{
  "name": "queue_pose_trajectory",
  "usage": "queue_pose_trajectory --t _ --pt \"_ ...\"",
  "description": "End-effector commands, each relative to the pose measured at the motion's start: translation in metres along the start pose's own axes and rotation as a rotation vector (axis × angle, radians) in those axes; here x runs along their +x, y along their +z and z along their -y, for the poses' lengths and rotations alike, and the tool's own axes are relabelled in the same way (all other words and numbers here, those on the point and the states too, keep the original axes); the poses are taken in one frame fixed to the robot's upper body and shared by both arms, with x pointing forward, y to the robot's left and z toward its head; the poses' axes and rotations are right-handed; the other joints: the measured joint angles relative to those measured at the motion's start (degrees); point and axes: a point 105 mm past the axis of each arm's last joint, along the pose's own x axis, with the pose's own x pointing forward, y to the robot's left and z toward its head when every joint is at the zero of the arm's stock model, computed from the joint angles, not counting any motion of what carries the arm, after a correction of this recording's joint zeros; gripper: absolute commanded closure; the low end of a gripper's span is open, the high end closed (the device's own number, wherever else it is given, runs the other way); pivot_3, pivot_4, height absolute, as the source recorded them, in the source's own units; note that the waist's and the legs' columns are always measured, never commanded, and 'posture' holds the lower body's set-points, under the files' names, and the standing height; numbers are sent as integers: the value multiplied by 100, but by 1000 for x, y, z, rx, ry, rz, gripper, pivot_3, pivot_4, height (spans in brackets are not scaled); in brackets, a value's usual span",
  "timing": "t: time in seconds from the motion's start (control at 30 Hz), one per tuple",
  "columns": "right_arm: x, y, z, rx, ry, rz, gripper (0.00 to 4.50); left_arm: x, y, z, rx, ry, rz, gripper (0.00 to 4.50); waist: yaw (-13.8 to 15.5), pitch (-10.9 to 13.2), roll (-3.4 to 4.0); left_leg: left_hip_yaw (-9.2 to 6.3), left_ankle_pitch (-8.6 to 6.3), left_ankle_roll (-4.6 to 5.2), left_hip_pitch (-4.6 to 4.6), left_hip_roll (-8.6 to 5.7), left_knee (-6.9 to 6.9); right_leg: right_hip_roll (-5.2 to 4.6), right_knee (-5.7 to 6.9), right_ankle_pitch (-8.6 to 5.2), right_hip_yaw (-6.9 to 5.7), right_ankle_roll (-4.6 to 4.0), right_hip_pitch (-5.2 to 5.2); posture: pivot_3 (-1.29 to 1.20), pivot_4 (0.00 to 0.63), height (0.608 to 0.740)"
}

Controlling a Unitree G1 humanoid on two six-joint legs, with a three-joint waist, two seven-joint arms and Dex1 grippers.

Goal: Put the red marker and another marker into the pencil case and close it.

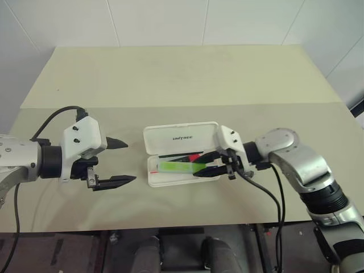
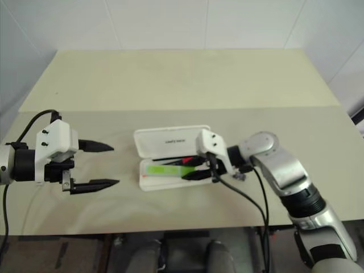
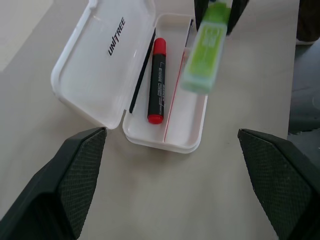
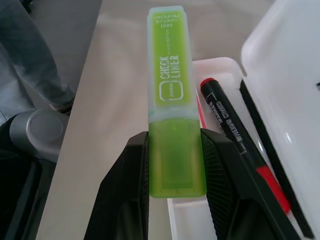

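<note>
Now right claw [image 1: 209,165] pinching green highlighter [image 1: 179,167] over open pencil case [image 1: 181,138]; left claw [image 1: 124,161] spread.

1. The place looks like a plain indoor test room or lab, not a home.
2. A wide, bare, pale beige rectangular table [image 1: 187,74] stands against a white wall of large smooth panels [image 1: 159,20] with thin seams.
3. The table carries only a small white hard plastic hinged pencil case [image 1: 181,137] printed with a robot maker's dark logo.
</note>
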Motion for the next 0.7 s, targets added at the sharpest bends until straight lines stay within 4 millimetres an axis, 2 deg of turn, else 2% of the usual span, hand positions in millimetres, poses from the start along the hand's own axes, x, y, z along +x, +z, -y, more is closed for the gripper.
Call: queue_pose_trajectory --t 0.03,0.2,0.4,0.6,0.63,0.7 --pt "8 4 7 -32 -21 -14 3408 -5 8 2 41 24 1 0 -8 0 0 0 0 0 0 1 -1 0 3 0 0 0 0 0 150 740" --pt "21 1 9 -43 2 -29 3408 -3 9 6 40 22 2 0 -23 -1 -1 1 0 -1 2 5 -1 6 6 0 2 -1 -2 0 150 740" --pt "37 -6 2 -65 44 -61 3408 -2 11 9 37 20 4 0 -17 -2 -3 2 -1 -1 2 5 0 6 15 0 2 -2 -2 0 150 740" --pt "40 -6 3 -69 52 -64 3408 -1 12 9 35 19 8 0 -18 -2 -3 3 -1 -3 1 5 1 6 21 1 4 -2 -2 0 150 740" --pt "40 -6 3 -70 52 -65 2687 -1 12 9 35 21 8 0 -18 -2 -3 2 -1 -3 2 5 1 6 21 1 4 -2 -2 0 150 740" --pt "39 -7 4 -71 47 -68 2028 -1 13 8 37 22 9 0 -17 -2 -3 2 -1 -3 2 5 2 6 22 1 4 -2 -2 0 150 740"
